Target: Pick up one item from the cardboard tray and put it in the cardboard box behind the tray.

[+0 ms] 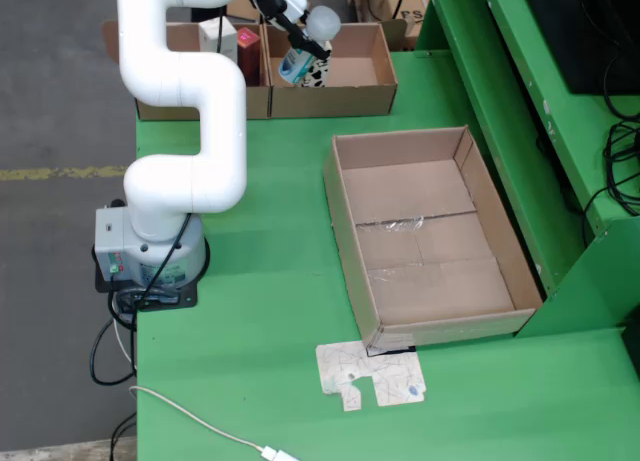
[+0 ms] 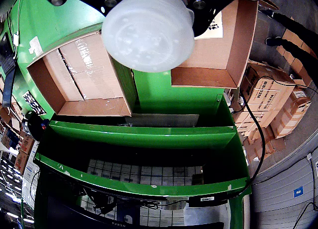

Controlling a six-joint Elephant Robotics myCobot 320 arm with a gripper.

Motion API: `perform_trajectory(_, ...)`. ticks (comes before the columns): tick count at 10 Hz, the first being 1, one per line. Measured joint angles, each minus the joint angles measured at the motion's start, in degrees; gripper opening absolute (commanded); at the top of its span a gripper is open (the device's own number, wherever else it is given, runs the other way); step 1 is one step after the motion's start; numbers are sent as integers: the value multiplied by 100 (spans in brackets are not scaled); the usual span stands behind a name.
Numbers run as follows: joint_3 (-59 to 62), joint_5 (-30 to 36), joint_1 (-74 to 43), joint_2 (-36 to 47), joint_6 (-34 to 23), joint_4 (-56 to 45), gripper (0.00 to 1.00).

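My gripper (image 1: 297,33) is shut on a bottle (image 1: 302,66) with a blue and white label and a round white cap (image 1: 323,23). It hangs tilted over the left part of the small cardboard box (image 1: 352,73) at the back of the green table. The large cardboard tray (image 1: 425,231) in the middle of the table shows only its taped floor. In the wrist view the white cap (image 2: 148,30) fills the top, with the tray (image 2: 79,75) to its left and the box (image 2: 213,50) to its right. The fingers themselves are mostly hidden there.
A second box (image 1: 200,81) to the left of the first holds a white carton (image 1: 217,36) and a red item (image 1: 248,43). A flat cardboard scrap (image 1: 370,374) and a white cable (image 1: 200,421) lie near the front edge. A green frame (image 1: 520,111) rises on the right.
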Motion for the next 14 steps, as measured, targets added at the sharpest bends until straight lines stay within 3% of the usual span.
perform_trajectory(10, 0, 167, 97, 246, 352, -457, 0)
perform_trajectory(14, -8, 167, 26, -238, -131, 413, 0)
